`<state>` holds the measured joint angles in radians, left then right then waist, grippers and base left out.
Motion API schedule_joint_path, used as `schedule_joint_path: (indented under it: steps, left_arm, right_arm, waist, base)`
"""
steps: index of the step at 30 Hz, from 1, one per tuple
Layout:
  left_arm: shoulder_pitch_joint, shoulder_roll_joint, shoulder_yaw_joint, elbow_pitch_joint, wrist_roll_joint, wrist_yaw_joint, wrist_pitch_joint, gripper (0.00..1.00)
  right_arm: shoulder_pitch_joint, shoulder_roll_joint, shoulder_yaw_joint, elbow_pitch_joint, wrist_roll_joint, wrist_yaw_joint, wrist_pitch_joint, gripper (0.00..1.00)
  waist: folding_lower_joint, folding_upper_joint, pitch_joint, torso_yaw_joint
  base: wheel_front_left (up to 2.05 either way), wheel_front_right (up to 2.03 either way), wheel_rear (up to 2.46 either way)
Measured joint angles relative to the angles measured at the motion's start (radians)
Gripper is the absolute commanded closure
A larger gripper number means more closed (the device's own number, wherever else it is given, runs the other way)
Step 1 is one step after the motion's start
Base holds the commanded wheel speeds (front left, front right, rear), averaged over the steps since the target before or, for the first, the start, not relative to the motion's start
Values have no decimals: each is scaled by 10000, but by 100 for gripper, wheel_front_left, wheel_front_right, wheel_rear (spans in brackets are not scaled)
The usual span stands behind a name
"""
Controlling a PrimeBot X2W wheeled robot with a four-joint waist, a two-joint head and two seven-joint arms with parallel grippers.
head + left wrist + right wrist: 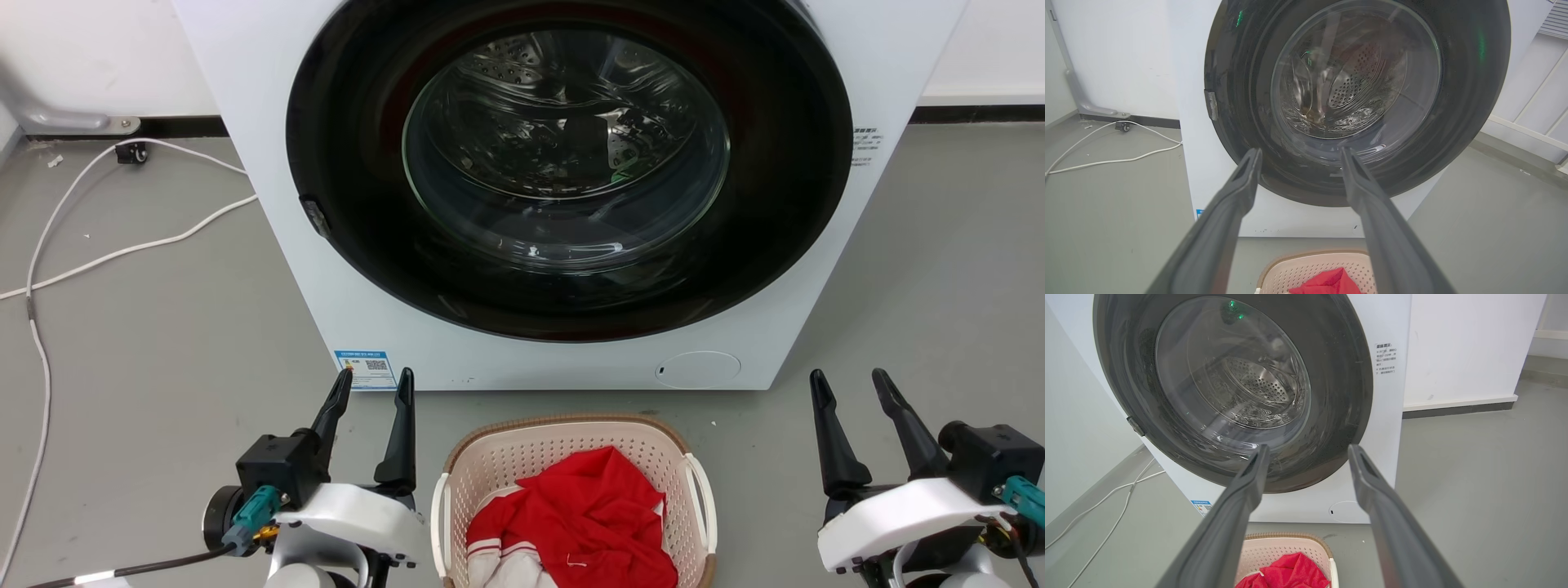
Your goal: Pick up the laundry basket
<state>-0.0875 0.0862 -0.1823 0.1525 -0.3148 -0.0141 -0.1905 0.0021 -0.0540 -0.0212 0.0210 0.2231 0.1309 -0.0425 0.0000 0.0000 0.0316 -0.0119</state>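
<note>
Dark fingers rise at the bottom corners of the head view: the left gripper at lower left and the right gripper at lower right, both spread apart and holding nothing. Between them at bottom centre, the laundry basket sits on the grey floor, untouched, holding a red garment, just in front of the white washing machine.

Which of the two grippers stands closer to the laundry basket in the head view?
The left gripper: it stands just beside the laundry basket's left side, while a wide strip of floor separates the right gripper from the basket.
</note>
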Motion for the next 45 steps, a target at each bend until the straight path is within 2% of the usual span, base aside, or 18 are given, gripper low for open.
schedule_joint_path:
  steps: [21,37,45]
  left_arm:
    - [17,8,-35,134,1390,224,-431,0]
    - [74,-71,50,178,2316,226,-700,0]
    - [151,-163,211,372,2234,130,-725,0]
  right_arm:
    - [377,8,36,-407,-1501,0,-102,0]
    - [430,13,71,-631,-2084,2,-322,0]
    - [412,13,46,-397,-1885,2,-456,0]
  waist:
    - [0,0,-19,-141]
    - [-1,0,62,-186]
    - [-1,0,84,-225]
  base:
    - [0,0,0]
    - [0,0,0]
    - [0,0,0]
